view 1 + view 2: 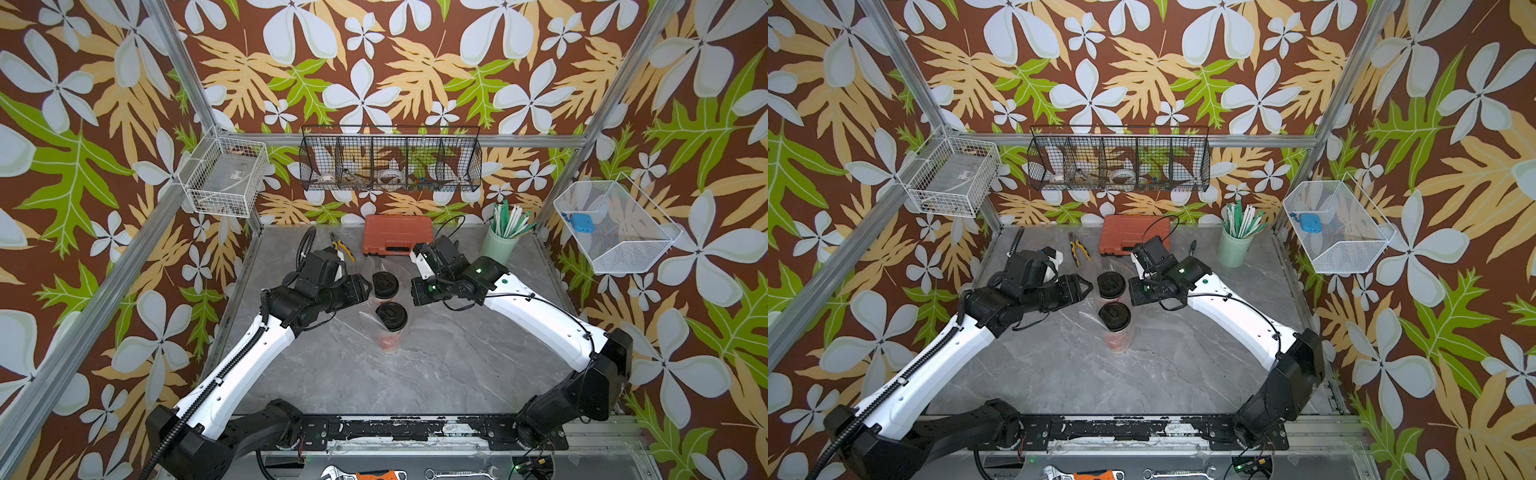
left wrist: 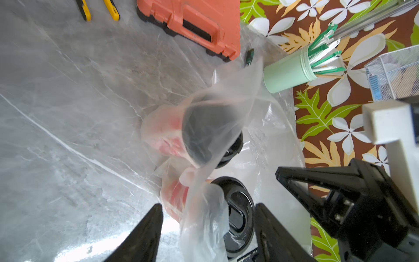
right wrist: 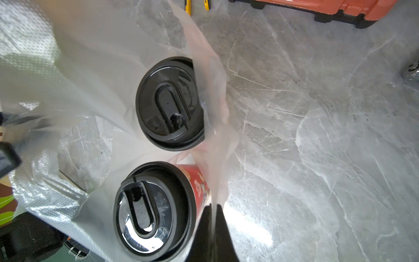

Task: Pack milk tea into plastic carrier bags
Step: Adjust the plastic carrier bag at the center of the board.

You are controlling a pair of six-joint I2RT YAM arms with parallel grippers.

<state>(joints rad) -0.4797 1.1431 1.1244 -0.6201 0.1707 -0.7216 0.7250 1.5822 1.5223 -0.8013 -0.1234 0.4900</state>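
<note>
The left tool [image 1: 367, 289] stands with its fingers [image 2: 147, 231] apart and clamped on nothing. In the left wrist view, loose clear film and a black lid lie in the gap between them, and neither can be seen to touch a finger. The right tool [image 1: 414, 297] faces it from the opposite side. Its fingers [image 3: 204, 231] are pressed together on a fold of the bag [image 3: 68, 86], a thin clear film that rises from the pinch and spreads around both cups. The rear cup [image 1: 385, 286] stands upright on the desk [image 1: 436, 374] between the two tools, just off the left tool's tips. The front cup [image 1: 391, 319] stands upright just beside it, a little back toward the arms' bases and close to the right tool's closed fingers, its red patterned side veiled by film. I cannot tell whether the film is one bag or two. Out past the tips of both tools, well apart from them, lie an orange case [image 1: 397, 239] and yellow-handled pliers [image 1: 343, 245]. A green cup of straws [image 1: 498, 245] stands beyond the right tool's wrist.
</note>
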